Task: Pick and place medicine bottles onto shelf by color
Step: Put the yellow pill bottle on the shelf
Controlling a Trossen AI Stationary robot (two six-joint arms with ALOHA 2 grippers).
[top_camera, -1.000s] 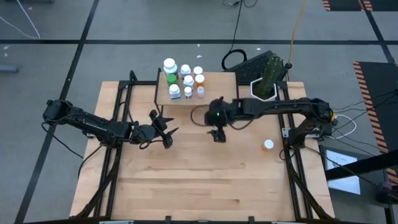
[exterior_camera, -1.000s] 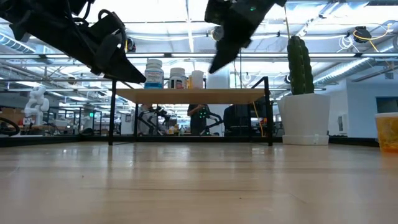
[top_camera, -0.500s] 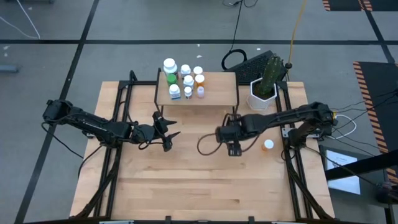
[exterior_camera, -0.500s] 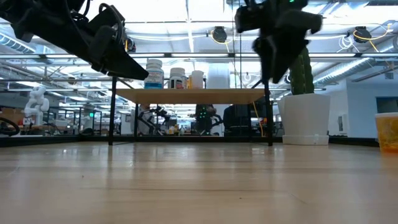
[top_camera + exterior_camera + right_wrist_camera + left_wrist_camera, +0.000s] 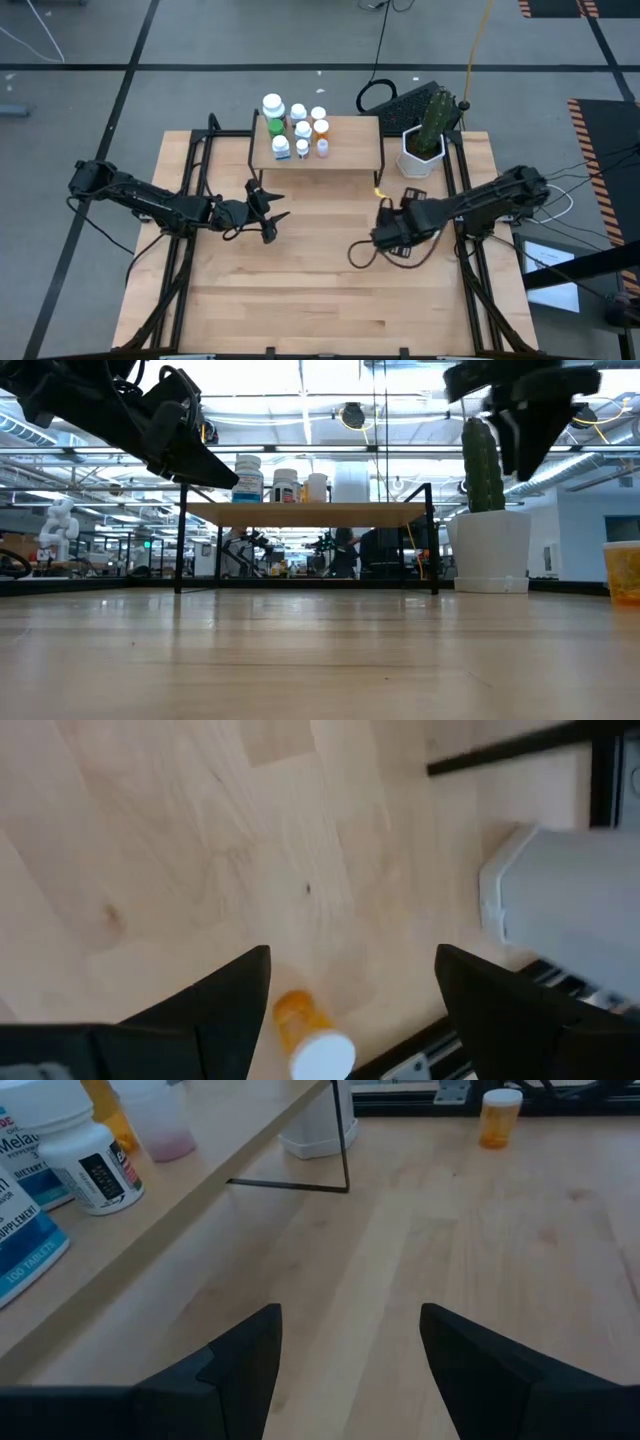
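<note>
We see a pale, grained wooden worktop [image 5: 300, 290] carrying a low light-wood shelf [image 5: 350, 150] on thin black metal legs, where nine small cylindrical medicine bottles [image 5: 297, 128] cluster at its left half. One orange, white-capped bottle [image 5: 310, 1038] stands alone on the worktop's right side, hidden from above by the right tool [image 5: 402, 226], open and empty above it. The left tool [image 5: 268, 212], open and empty, hovers near the shelf's left leg.

Nine bottles [image 5: 298, 127] stood clustered on the shelf [image 5: 350, 150]; one white-capped orange bottle [image 5: 309, 1038] stood alone on the tabletop, well apart.
</note>
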